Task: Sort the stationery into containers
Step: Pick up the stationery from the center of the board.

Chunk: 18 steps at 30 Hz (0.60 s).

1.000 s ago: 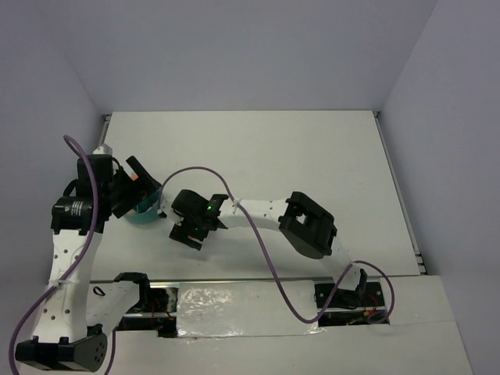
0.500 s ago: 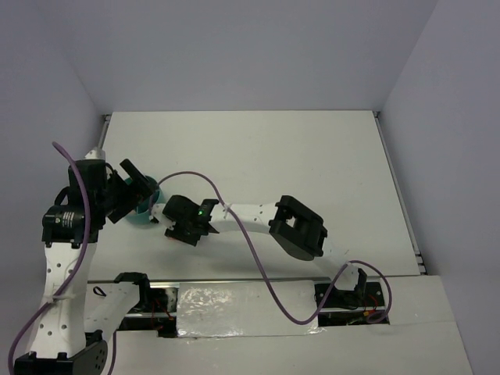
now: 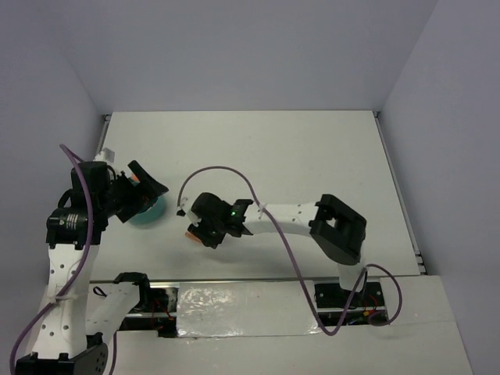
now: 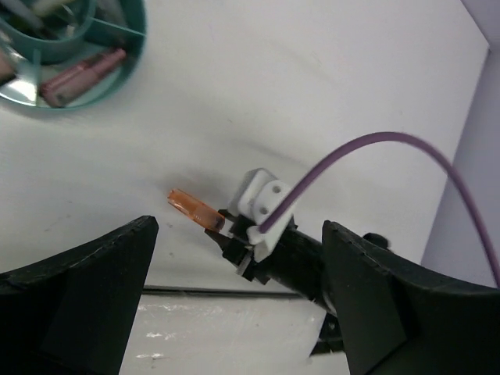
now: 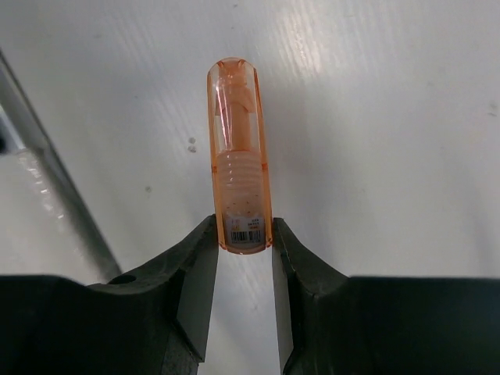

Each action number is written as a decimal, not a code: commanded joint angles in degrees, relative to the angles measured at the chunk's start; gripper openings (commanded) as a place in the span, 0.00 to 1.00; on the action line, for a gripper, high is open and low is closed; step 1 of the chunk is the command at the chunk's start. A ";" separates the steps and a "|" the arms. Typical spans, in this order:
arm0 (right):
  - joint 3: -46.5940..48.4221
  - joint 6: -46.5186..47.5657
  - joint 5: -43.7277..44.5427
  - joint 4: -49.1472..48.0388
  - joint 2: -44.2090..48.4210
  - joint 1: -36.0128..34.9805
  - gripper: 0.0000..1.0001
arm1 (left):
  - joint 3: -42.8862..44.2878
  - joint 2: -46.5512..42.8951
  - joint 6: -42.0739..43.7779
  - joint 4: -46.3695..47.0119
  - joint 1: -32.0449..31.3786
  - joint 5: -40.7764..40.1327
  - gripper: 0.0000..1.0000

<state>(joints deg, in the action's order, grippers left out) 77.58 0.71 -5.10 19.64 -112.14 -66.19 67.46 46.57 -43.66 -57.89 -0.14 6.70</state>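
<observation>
Right jaws, right wrist view: clenched on the barcode end of the orange marker (image 5: pixel 239 156), rounded tip pointing away, white table (image 5: pixel 391 117) behind.

Top view: marker poking out leftward from those jaws, near the table's front edge, to the right of the teal bowl (image 3: pixel 150 212) and apart from it; left jaws spread wide over the bowl's far rim.

Left wrist view: left jaws released, dark fingers (image 4: pixel 78 289) far apart; bowl at upper left, a pink marker (image 4: pixel 82 72) lying in one compartment; orange marker well clear of the bowl.
</observation>
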 commanded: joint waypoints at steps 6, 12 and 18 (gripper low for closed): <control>-3.93 -4.40 0.44 -8.04 15.10 1.86 0.12 | -2.95 1.24 -0.73 11.65 -1.00 19.93 0.99; -1.82 -5.02 -0.25 -10.93 19.76 3.18 0.12 | -4.88 1.86 -1.51 13.14 -1.62 22.30 0.95; -0.85 -5.45 -1.05 -12.60 21.78 4.67 0.12 | -5.94 2.21 -0.99 12.37 -1.62 20.73 0.93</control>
<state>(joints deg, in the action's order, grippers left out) 74.65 -4.08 -5.30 12.43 -94.87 -62.17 61.28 48.84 -45.21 -46.22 -1.43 26.76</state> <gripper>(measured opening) 0.375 0.930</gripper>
